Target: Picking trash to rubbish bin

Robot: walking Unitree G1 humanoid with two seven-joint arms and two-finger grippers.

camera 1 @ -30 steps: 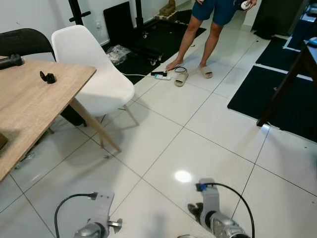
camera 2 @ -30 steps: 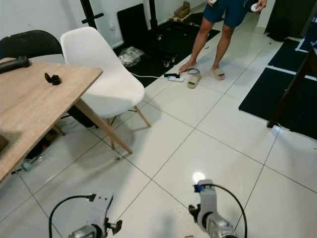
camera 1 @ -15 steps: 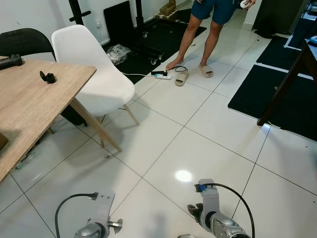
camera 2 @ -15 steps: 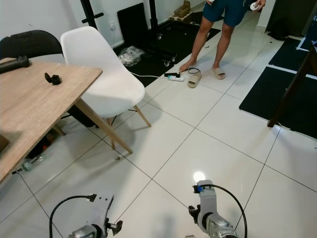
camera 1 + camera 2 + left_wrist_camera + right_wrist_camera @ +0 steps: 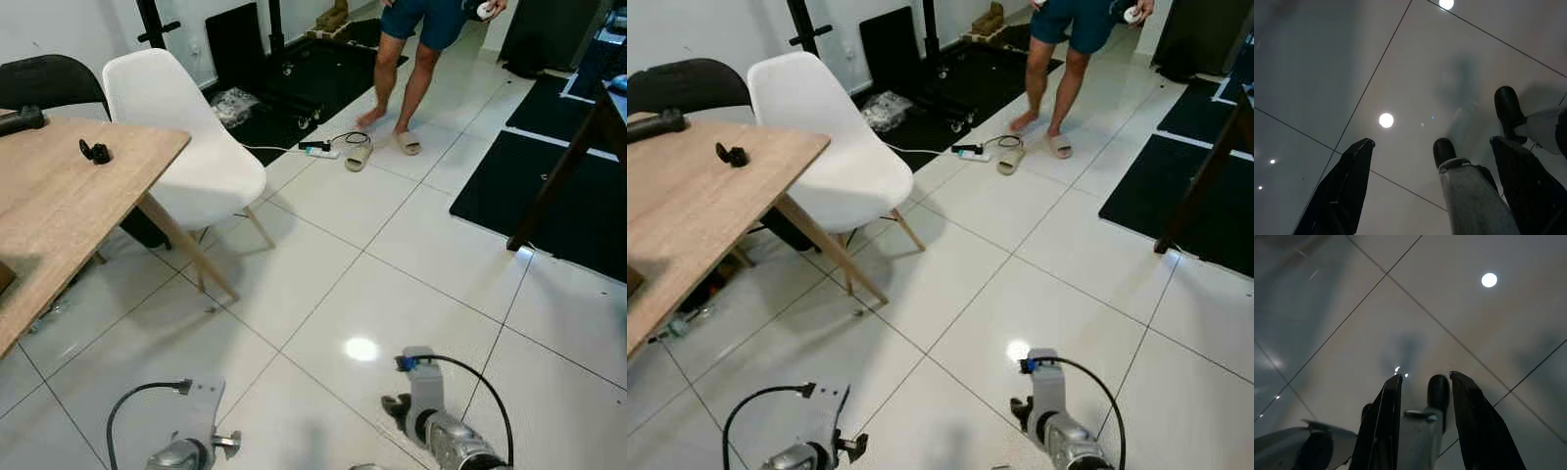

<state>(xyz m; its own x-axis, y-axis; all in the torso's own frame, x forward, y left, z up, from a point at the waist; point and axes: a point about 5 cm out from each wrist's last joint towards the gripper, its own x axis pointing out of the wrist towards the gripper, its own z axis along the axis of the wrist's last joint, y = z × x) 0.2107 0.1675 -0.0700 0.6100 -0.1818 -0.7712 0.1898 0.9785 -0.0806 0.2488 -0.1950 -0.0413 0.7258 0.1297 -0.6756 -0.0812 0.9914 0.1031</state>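
Standing still on white tile floor (image 5: 392, 255), both arms hanging low, nothing gripped. Trash candidate: crumpled clear plastic bag (image 5: 231, 102) on black mat (image 5: 294, 78) far ahead, behind white chair (image 5: 186, 147), well apart from both grippers, toward robot's left; left arm likely nearer. Bag's long axis too small to judge. No rubbish bin identifiable. Left gripper (image 5: 1430, 191) fingers spread wide, empty, over bare tile. Right gripper (image 5: 1422, 421) fingers parted narrowly, empty. Person (image 5: 421, 39) standing beyond, near sandal (image 5: 359, 155) and power strip (image 5: 318, 149)
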